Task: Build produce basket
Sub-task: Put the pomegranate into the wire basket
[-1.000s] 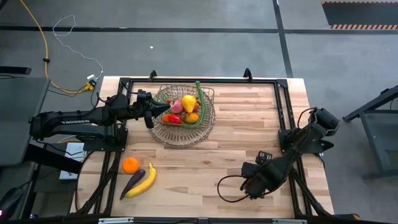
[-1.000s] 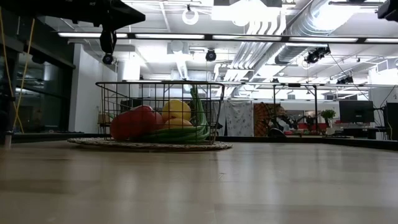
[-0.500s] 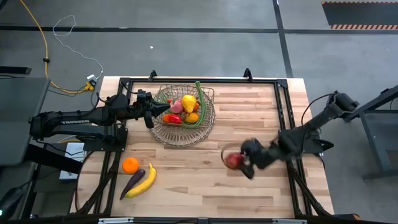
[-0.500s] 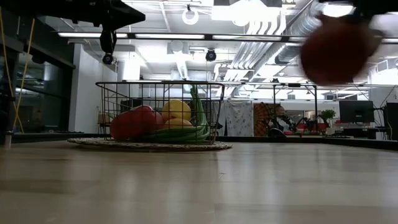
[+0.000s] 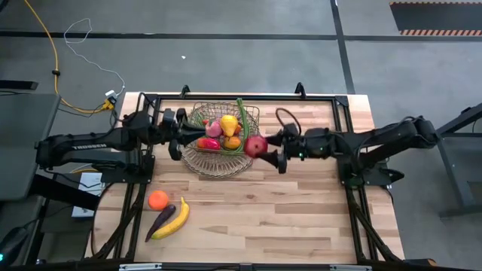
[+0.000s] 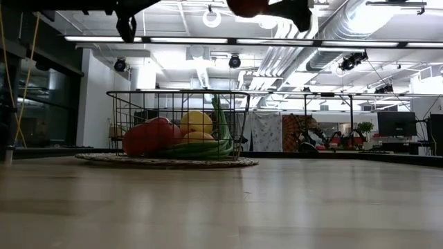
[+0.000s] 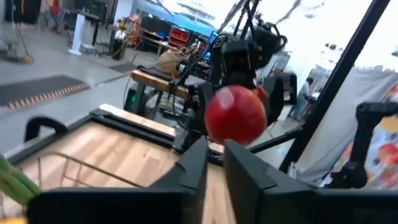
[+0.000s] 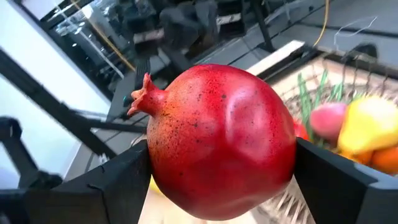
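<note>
low view: pomegranate (image 6: 248,6) cut by top edge | basket (image 5: 197,156) fruit partly overlapped

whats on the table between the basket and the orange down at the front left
Nothing: in the high view only bare wood lies between the basket and the orange. The eggplant and banana lie beyond the orange.

Colours, for your check:
Pomegranate (image 8: 221,140) deep red, finely dark-speckled, between black fingers (image 8: 93,186). Basket (image 5: 223,160) bronze-grey wire mesh holding yellow pear (image 5: 228,124), red chilli (image 5: 208,143), green beans (image 5: 242,120). Near table's (image 5: 301,218) left front corner: orange (image 5: 157,199), purple eggplant (image 5: 160,220), yellow banana (image 5: 175,220). Table is pale wood-grain.
</note>
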Motion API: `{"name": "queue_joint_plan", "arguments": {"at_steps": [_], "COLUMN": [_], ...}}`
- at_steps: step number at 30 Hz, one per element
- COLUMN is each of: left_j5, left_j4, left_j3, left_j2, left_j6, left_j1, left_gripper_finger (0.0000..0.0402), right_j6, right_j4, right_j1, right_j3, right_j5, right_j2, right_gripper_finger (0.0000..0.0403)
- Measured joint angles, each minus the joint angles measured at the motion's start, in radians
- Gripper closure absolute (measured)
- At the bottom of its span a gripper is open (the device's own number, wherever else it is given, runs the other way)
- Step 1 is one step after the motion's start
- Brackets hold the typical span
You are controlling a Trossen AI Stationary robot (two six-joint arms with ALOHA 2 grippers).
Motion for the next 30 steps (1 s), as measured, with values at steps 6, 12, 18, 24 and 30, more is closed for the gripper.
{"name": "queue_joint_plan", "arguments": {"at_steps": [6,12,18,24,30], "left_j5": [-0.005,-0.009,-0.010,-0.008,-0.107], "left_j4": [-0.095,-0.126,-0.143,-0.161,-0.158], "left_j3": [0.090,0.150,0.194,0.240,0.293], "left_j2": [0.002,0.024,0.069,0.149,0.278], "left_j6": [0.100,0.125,0.125,0.150,0.312], "left_j1": [0.000,0.000,-0.004,-0.048,-0.108], "left_gripper_finger": [0.0249,0.0132,0.0048,0.0011,0.0009], "right_j6": [-0.014,0.012,0.012,0.024,0.062], "right_j4": [-0.096,-0.110,-0.109,-0.105,-0.073], "right_j1": [-0.056,-0.090,-0.107,-0.107,-0.107], "right_j3": [0.084,0.097,0.097,0.098,0.100], "right_j5": [-0.004,-0.005,-0.067,-0.086,-0.087], "right_j2": [0.000,0.000,0.000,0.003,0.020], "right_gripper_finger": [0.0075,0.0075,0.0075,0.0075,0.0075]}}
